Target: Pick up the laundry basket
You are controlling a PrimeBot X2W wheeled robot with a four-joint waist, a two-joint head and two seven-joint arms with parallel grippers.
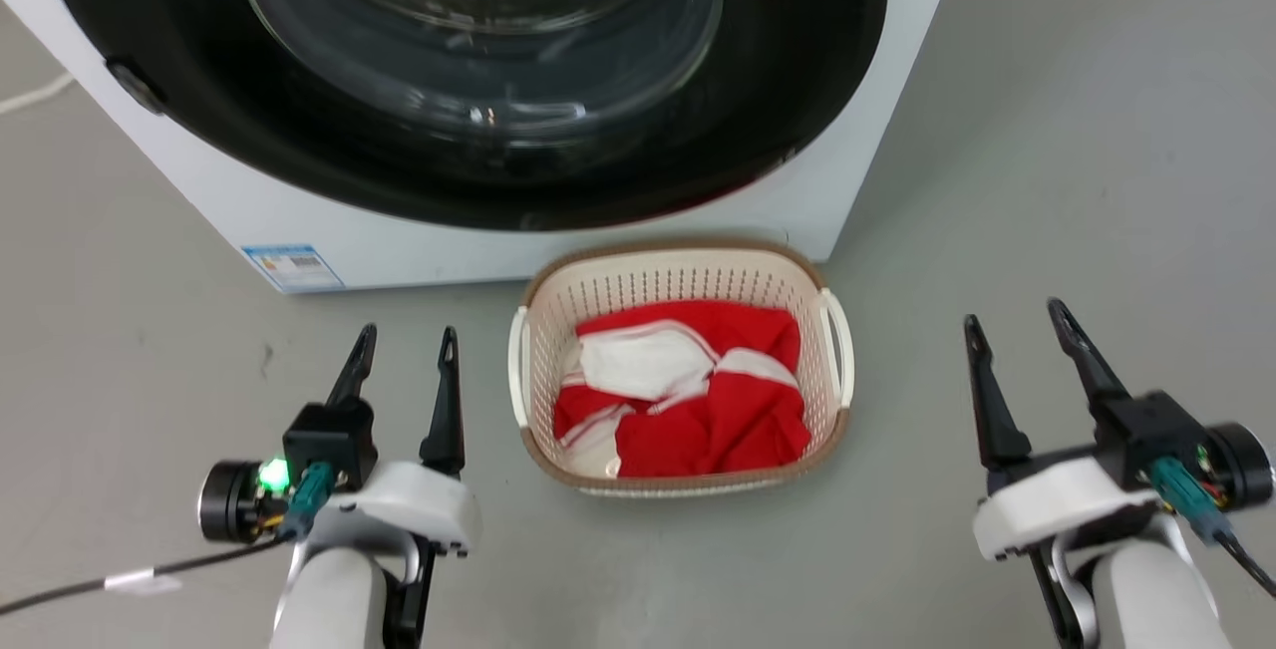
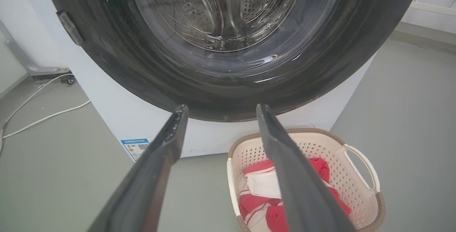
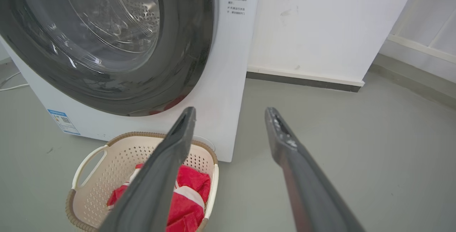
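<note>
The laundry basket (image 1: 678, 270) is small, cream-white and perforated, with a brown woven-look rim and white side handles. It stands on the grey floor just in front of the washing machine and holds red and white cloth (image 1: 688, 395). My left gripper (image 1: 407, 340) hovers open to the basket's left, fingers pointing toward the machine. To the basket's right, my right gripper (image 1: 1015, 318) is open too. Both are apart from the handles. The basket (image 2: 335, 146) lies low right in the left wrist view, and the basket (image 3: 121, 153) low left in the right wrist view.
The white washing machine (image 1: 598, 230) with its big dark round door (image 1: 478, 71) rises right behind the basket. A white wall panel (image 3: 320, 29) stands to the machine's right. White cables (image 2: 39, 107) trail on the floor at its left. Grey floor spreads on both sides.
</note>
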